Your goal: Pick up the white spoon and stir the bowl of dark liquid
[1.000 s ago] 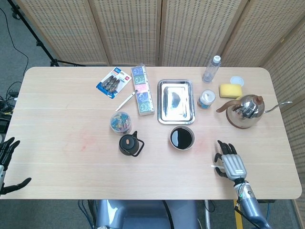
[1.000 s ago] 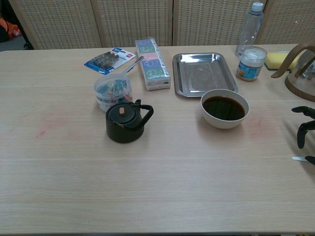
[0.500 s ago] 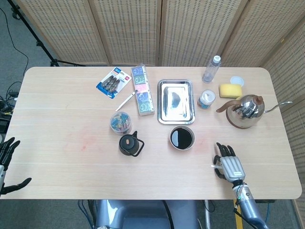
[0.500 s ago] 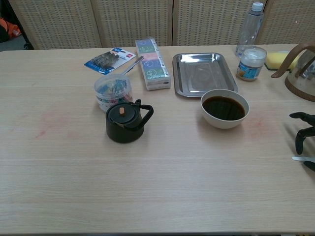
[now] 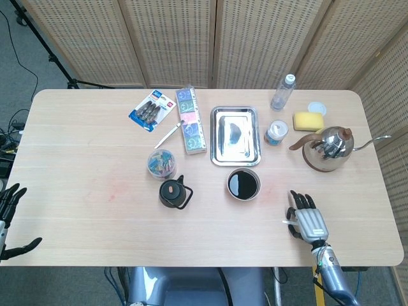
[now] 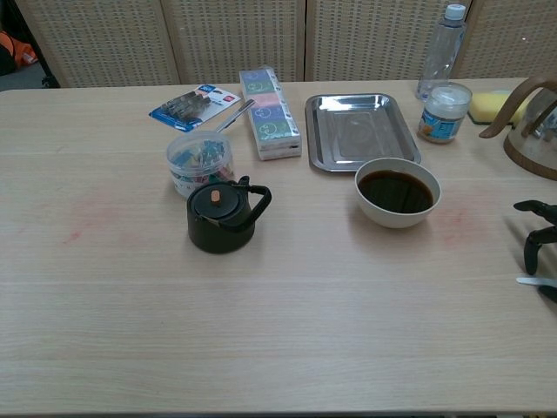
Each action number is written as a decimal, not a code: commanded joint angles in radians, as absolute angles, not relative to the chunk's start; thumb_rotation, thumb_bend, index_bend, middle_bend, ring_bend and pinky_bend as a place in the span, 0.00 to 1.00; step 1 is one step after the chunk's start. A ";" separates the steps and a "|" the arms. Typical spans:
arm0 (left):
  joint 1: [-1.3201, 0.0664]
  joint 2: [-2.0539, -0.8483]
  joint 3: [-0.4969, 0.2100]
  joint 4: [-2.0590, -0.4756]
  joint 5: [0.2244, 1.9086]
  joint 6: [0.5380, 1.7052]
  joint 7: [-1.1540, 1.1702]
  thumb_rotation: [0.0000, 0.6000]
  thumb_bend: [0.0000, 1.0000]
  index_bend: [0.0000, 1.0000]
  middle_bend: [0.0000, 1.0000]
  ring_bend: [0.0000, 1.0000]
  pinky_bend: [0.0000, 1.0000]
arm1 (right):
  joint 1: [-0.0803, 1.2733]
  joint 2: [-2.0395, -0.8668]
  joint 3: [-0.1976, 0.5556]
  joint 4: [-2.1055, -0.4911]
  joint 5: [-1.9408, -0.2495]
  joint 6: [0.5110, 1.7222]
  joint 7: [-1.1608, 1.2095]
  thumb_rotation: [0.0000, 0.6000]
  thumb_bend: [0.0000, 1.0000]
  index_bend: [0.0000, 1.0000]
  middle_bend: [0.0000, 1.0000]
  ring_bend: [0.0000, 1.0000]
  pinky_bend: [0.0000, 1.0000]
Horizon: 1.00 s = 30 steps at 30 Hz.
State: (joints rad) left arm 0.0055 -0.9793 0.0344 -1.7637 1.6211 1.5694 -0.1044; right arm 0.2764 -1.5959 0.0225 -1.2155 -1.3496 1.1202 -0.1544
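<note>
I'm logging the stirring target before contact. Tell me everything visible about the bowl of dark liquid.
The bowl is round and white, glossy like ceramic or plastic, standing upright on the wooden table. It holds dark, near-black liquid with a calm surface to just below the rim. It sits directly in front of the metal tray, close but apparently apart. Nothing is in it, and neither hand touches it.

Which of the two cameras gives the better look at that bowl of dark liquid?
The chest view: the bowl is large there, showing its white outer wall, rim and dark surface. The head view shows the bowl from straight above, smaller, mostly as a dark disc inside a rim.
</note>
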 commanded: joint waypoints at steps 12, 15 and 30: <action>0.005 -0.979 0.034 -1.764 1.620 1.570 -0.104 1.00 0.00 0.00 0.00 0.00 0.00 | 0.278 -1.599 0.026 -1.207 -1.339 1.105 -0.154 1.00 0.39 0.49 0.00 0.00 0.00; 0.006 -0.979 0.034 -1.764 1.619 1.570 -0.104 1.00 0.00 0.00 0.00 0.00 0.00 | 0.278 -1.598 0.026 -1.207 -1.337 1.102 -0.153 1.00 0.39 0.51 0.00 0.00 0.00; 0.005 -0.979 0.034 -1.764 1.619 1.567 -0.102 1.00 0.00 0.00 0.00 0.00 0.00 | 0.274 -1.552 0.031 -1.265 -1.399 1.165 -0.079 1.00 0.43 0.56 0.00 0.00 0.00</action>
